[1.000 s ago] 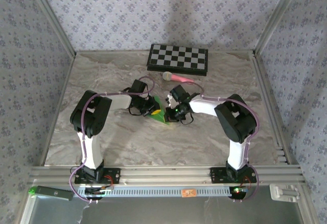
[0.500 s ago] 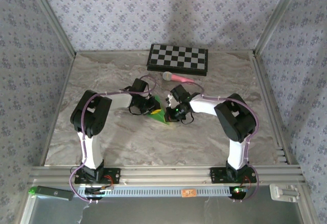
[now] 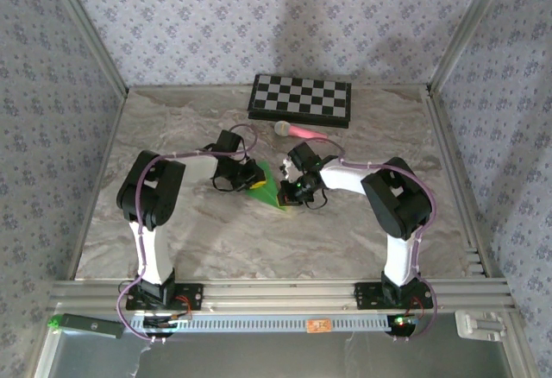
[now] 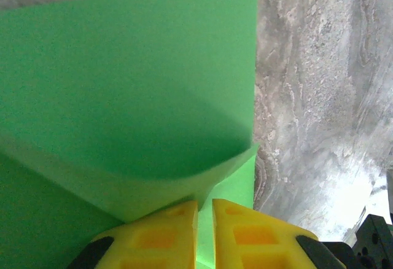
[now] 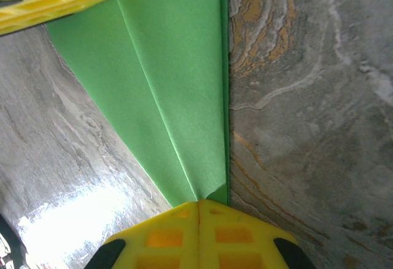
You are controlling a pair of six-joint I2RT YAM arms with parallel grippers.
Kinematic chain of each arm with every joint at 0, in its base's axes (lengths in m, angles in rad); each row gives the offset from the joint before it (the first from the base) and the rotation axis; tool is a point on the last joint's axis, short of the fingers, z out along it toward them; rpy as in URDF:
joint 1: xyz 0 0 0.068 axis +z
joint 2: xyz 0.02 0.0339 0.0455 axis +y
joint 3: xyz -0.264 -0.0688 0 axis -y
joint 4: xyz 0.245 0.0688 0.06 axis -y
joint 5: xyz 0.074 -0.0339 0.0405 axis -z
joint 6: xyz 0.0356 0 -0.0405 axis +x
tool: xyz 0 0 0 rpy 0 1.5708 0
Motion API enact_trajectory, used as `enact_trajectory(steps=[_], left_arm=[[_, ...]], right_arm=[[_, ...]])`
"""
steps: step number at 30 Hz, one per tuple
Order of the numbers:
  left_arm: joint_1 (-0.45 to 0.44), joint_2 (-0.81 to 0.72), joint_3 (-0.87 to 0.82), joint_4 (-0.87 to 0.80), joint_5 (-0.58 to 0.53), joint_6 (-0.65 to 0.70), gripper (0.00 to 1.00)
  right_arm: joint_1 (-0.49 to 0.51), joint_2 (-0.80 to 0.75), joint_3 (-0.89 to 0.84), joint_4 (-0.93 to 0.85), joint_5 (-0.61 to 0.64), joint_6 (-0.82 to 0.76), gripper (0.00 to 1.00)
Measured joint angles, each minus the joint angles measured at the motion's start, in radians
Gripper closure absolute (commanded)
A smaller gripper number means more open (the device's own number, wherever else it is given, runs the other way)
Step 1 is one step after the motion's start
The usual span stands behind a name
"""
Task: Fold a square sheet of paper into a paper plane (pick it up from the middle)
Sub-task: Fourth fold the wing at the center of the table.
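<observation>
one raised flap of the square sheet of paper (image 4: 123, 85) is pressed under the slightly open fingers of the left gripper (image 4: 204, 210), its pointed end pinned at the closed tips of the right gripper (image 5: 198, 210); a fold is judged under way, needing the flap laid flat and creased.

Light: bright, overhead.
Glare: white patches on table (image 5: 67, 220), both wrist views.
Shadows: soft; dark band across green paper (image 4: 153, 140).
Focus: close foreground soft.
</observation>
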Motion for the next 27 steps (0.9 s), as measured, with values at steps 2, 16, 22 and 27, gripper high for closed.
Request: enact_trajectory(steps=[2,16,22,27], left_arm=[[0.004,0.003,0.001,0.0,0.006,0.006,0.86],[0.094,0.066,0.093,-0.07,0.051,0.105,0.86],[0.165,0.109,0.173,-0.109,0.025,0.157,0.86],[0.237,0.111,0.193,-0.109,-0.01,0.163,0.86]], right_arm=[[0.0,0.004,0.007,-0.01,0.0,-0.005,0.95],[0.002,0.013,0.018,-0.026,0.006,-0.023,0.96],[0.005,0.018,0.024,-0.023,0.009,-0.023,0.96],[0.005,0.019,0.025,-0.022,0.009,-0.023,0.96]])
